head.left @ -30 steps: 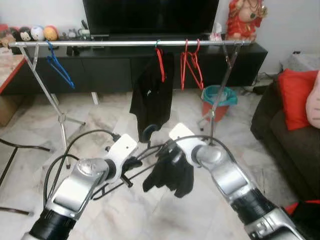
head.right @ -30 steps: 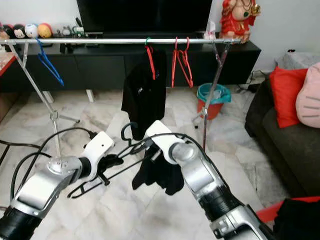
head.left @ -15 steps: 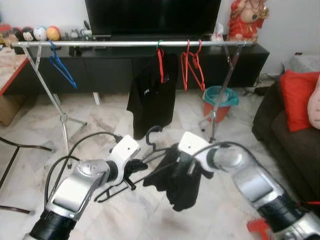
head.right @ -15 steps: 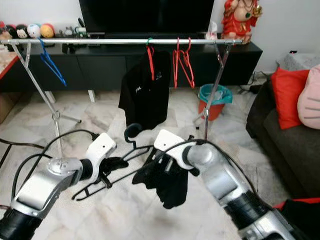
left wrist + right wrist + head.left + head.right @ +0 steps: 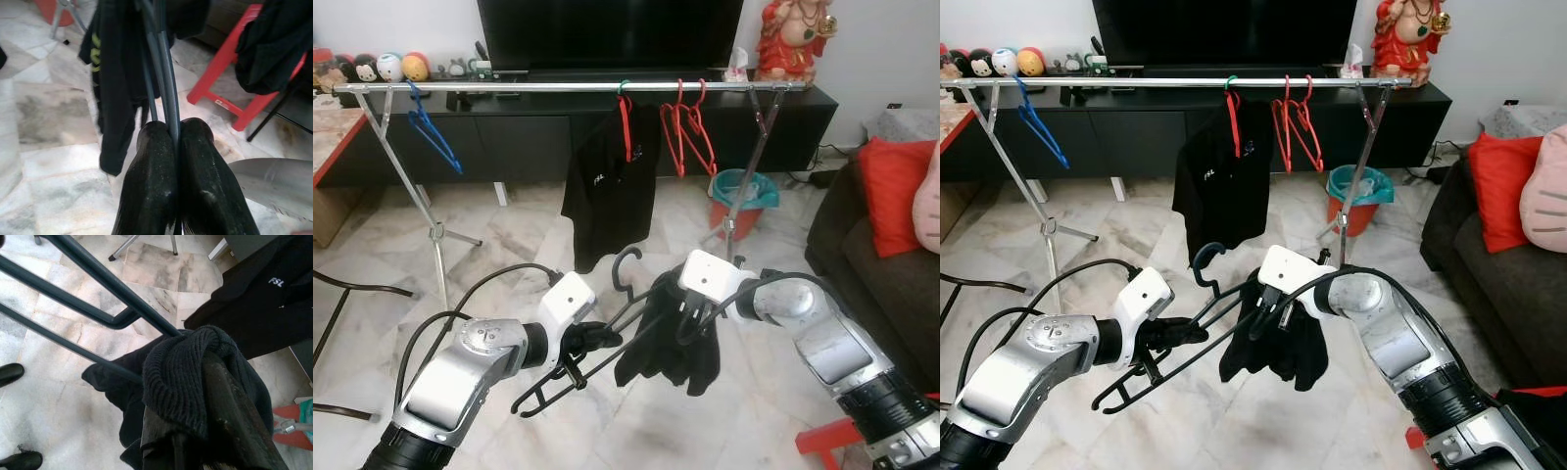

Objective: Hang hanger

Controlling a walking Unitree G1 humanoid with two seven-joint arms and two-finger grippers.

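A dark hanger is held low in front of me, hook up, with my left gripper shut on its lower bars; the left wrist view shows the fingertips pinching the thin bars. A black garment droops from the hanger's right end. My right gripper is shut on its knit collar, right beside the hanger bars. Beyond stands the silver clothes rail with a blue hanger, a black shirt on a red hanger, and two red hangers.
A teal and red bucket stands by the rail's right leg. A dark sofa with a red cushion lies to the right. The black TV cabinet is behind the rail. A red stool stands near me. Black cables trail from my left arm.
Both grippers have shifted slightly right with the hanger and garment. My right elbow has swung out to the right, and the garment now hangs further right.
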